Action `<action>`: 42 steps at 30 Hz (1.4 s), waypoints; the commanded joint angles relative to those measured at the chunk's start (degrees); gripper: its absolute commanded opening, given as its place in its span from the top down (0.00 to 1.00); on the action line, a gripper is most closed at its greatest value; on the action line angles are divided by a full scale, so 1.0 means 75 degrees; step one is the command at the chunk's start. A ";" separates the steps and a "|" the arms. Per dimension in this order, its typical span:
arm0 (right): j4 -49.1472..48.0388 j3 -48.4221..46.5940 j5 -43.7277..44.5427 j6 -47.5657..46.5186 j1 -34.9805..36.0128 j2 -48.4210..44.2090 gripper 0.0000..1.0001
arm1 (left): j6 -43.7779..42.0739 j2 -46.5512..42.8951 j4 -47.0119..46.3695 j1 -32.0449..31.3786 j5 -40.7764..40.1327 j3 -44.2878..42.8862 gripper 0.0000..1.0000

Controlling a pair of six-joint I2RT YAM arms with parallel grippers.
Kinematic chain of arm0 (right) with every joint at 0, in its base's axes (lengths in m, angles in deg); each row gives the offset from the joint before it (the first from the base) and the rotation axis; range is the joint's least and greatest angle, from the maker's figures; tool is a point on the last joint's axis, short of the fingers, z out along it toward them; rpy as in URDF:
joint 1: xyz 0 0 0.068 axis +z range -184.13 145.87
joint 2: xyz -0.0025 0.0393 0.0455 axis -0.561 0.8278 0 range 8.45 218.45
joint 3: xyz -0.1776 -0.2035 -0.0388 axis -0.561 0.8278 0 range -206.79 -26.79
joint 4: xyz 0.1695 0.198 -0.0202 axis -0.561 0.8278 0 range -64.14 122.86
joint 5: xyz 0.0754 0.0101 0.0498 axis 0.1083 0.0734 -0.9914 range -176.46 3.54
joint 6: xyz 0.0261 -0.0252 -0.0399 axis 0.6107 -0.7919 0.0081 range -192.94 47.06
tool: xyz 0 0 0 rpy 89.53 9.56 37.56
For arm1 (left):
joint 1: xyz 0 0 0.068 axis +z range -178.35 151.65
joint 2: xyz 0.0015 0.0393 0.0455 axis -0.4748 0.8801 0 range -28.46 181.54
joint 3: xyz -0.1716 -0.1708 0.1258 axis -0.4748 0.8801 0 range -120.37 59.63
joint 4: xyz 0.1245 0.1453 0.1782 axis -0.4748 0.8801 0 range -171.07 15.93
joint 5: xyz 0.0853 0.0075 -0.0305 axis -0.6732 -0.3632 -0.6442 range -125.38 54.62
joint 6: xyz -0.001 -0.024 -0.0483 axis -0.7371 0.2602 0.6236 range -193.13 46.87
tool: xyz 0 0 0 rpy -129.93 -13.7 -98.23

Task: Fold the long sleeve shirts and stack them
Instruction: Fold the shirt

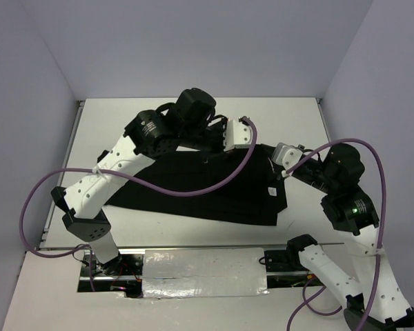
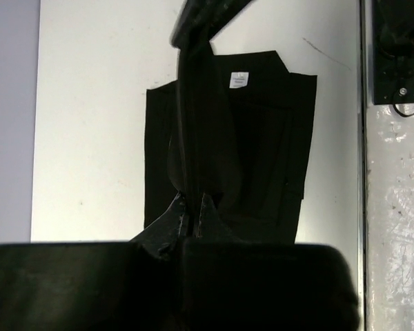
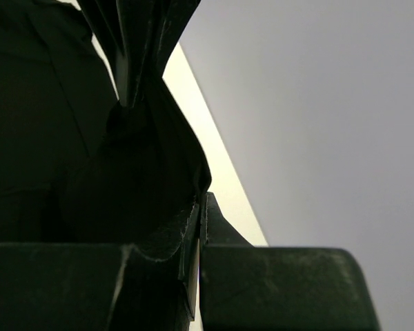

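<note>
Your plain black long-sleeved cloth shirt (image 1: 214, 205) lies partly folded across the middle of the white table (image 1: 290, 114). Its small white tag (image 1: 270, 191) shows near the right end. Your left claw (image 2: 192, 207) is clamped tight on a raised ridge of that shirt. Its wrist view shows the cloth drawn up in a taut pleat from the fingertips toward the top of the frame. Your right claw (image 3: 200, 207) is likewise pinched closed on a bunch of the same black fabric, which rises gathered beyond its fingers.

From the overhead camera you cannot make out the tips of either claw, because black cloth and black machine parts merge over the shirt's far edge. In the left wrist view a black fixture (image 2: 400, 52) at the upper right is cut off by the frame and cannot be identified.

A purple cable (image 1: 193, 192) sags across the shirt and masks a line of it. A strip of silver tape (image 1: 203, 272) runs along the near table edge
</note>
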 commanded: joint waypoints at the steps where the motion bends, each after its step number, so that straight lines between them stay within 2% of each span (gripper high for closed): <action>1: -0.0057 0.0310 0.0929 0.0202 -0.0092 0.0047 1.00 | 0.0414 -0.0042 0.0513 0.0096 -0.0665 -0.0117 1.00; 10: -0.1556 0.0440 0.1712 0.0671 -0.0068 0.1275 1.00 | 0.0485 0.0170 -0.0763 0.0915 -0.1978 0.0011 1.00; 20: -0.2460 0.0592 0.1867 0.0297 -0.0080 0.2590 1.00 | 0.0134 0.0813 -0.2194 0.1350 -0.1768 0.0632 1.00; 26: -0.2741 0.0639 0.2545 0.0179 -0.0092 0.3199 1.00 | -0.0136 0.1165 -0.2838 0.1549 -0.2062 0.1171 1.00; 27: -0.2857 0.0662 0.2674 0.0168 -0.0103 0.3281 1.00 | -0.0171 0.1201 -0.2897 0.1607 -0.2433 0.1207 1.00; 32: -0.3419 0.0767 0.3823 0.0191 -0.0150 0.3399 1.00 | -0.0113 0.1400 -0.3248 0.1678 -0.2812 0.1242 1.00; 39: -0.3387 0.0698 0.4140 -0.0230 -0.0279 0.3609 1.00 | 0.0005 0.1553 -0.3308 0.1678 -0.2507 0.1149 0.99; 42: -0.3351 0.0802 0.3732 -0.0498 -0.0443 0.3587 1.00 | -0.0101 0.1588 -0.3203 0.1678 -0.2589 0.1184 1.00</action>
